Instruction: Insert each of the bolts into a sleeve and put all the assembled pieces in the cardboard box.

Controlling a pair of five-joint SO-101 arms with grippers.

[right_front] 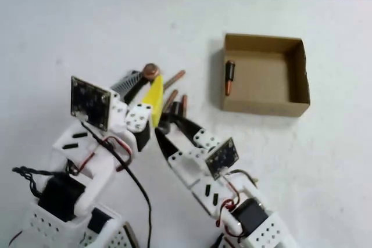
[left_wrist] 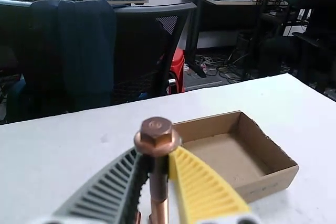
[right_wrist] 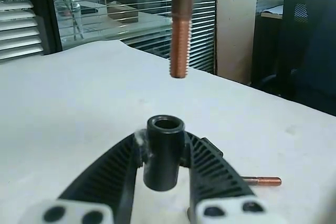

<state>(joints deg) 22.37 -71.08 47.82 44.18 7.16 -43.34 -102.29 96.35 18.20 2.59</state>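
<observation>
progress looks early: one assembled piece (right_front: 229,78) already lies in the cardboard box (right_front: 264,108), a bolt seated in its dark sleeve, resting lengthwise along the wall nearest the fingers. a second pairing is set up but not joined. the left arm's fingers (left_wrist: 205,187), one grey and one yellow, are closed on a copper bolt (left_wrist: 157,182) just below its hexagonal head, which stands above their tips. the bolt's long axis is upright, with the head up and the threaded end pointing down. the right arm's fingers (right_wrist: 215,174), both black, are clamped around a black sleeve (right_wrist: 164,156) held between their tips. the sleeve stands upright too, its open bore facing up. in the right wrist view the bolt's threaded tip hangs above the sleeve's mouth, apart from it and seemingly a little to one side, so insertion is judged not yet begun. a few loose bolts (right_front: 174,79) lie flat on the desk (right_front: 70,27) just beyond both sets of fingers, between them and the box. what is left, on this reading: seat this bolt, carry the piece to the box, then repeat for the loose bolts. spare sleeves cannot be made out.
</observation>
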